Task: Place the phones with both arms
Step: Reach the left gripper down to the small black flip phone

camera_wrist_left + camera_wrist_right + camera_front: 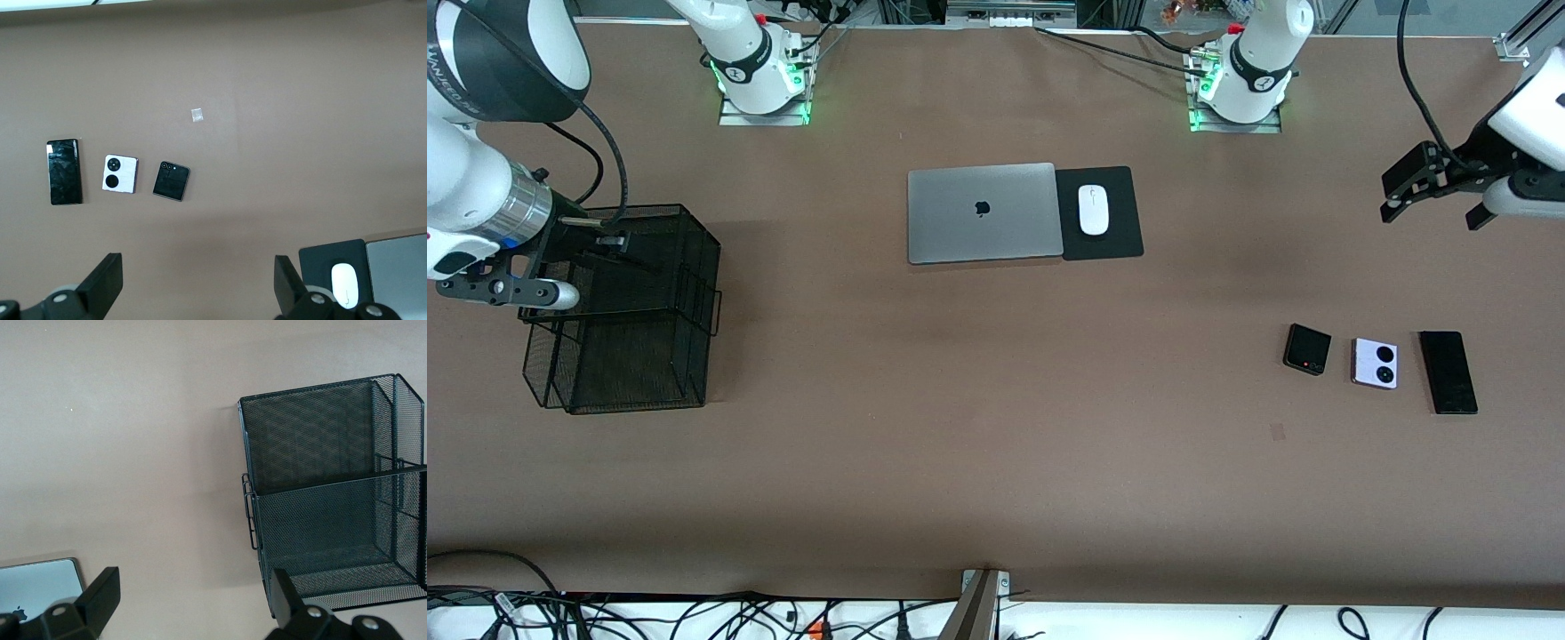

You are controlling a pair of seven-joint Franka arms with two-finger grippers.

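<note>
Three phones lie in a row on the brown table toward the left arm's end: a small square black folded one [1307, 349], a lilac-white one with two black circles [1375, 363], and a long black slab [1448, 372]. The left wrist view shows all three: the folded one [171, 181], the lilac-white one [120, 174], the slab [65, 171]. My left gripper [1427, 191] [198, 280] is open and empty, up in the air over bare table, apart from the phones. My right gripper [596, 244] [193, 600] is open and empty, up in the air beside the black mesh basket [627, 311].
The mesh basket [320, 487] stands at the right arm's end and looks empty. A shut silver laptop [983, 212] and a white mouse [1093, 209] on a black pad [1120, 240] lie mid-table near the bases. A small tape mark [1278, 432] lies nearer the front camera than the phones.
</note>
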